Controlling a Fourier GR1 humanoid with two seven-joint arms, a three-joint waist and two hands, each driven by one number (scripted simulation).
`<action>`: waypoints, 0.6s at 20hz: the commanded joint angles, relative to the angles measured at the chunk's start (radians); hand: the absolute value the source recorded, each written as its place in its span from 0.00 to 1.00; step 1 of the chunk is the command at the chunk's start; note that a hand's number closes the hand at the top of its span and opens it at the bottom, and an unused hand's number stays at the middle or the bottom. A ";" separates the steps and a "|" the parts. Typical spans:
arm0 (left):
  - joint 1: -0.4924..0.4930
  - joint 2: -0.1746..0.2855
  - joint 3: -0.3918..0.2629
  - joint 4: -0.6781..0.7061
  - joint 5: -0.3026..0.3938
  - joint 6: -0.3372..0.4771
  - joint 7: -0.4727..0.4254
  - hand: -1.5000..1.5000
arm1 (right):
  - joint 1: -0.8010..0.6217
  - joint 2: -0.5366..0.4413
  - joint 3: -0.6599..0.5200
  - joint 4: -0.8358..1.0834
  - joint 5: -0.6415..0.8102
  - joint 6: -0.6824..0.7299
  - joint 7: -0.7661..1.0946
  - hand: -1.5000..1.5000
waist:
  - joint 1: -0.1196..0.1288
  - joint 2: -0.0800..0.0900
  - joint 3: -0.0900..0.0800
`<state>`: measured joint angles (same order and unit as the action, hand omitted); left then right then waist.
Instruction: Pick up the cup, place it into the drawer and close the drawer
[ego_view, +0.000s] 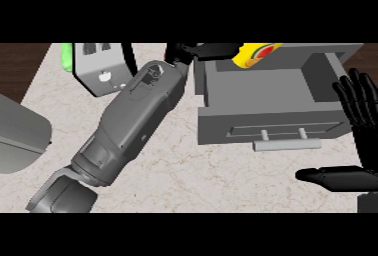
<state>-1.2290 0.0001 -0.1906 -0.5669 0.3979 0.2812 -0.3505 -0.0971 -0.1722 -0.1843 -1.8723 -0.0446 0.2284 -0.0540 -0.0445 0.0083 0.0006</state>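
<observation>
The yellow cup (256, 54), marked with red and green, hangs over the back edge of the open grey drawer (221, 95). My left hand (201, 50) reaches in from the left at the top of the view, and its black fingers curl round the cup's left side. The left forearm crosses the counter diagonally from the lower left. The drawer's inside is bare, and its front panel carries a pale bar handle (286, 145). My right hand (360, 102) rests open at the right edge beside the drawer, fingers up and thumb pointing left.
A white-grey toaster (100, 67) stands at the back left with a green object (66, 57) behind it. A large grey rounded object (18, 135) sits at the left edge. Marbled counter (192, 175) lies in front of the drawer.
</observation>
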 joint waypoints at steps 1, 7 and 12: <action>-0.040 0.000 -0.059 0.071 0.065 0.004 0.005 1.00 | 0.012 -0.018 -0.025 -0.059 -0.046 0.015 0.046 0.00 | -0.007 -0.001 0.000; -0.041 0.000 -0.191 0.137 0.105 0.068 -0.013 1.00 | 0.023 -0.013 0.001 -0.072 -0.030 0.022 0.053 0.00 | -0.021 0.002 0.000; -0.012 0.000 -0.309 0.161 0.128 0.102 -0.003 0.00 | -0.059 -0.030 -0.010 0.033 -0.033 0.038 0.002 0.00 | -0.054 0.014 0.001</action>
<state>-1.2712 0.0003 -0.4119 -0.4165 0.5035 0.3533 -0.3453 -0.1080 -0.1854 -0.1910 -1.8685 -0.0636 0.2529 -0.0632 -0.0760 0.0160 0.0014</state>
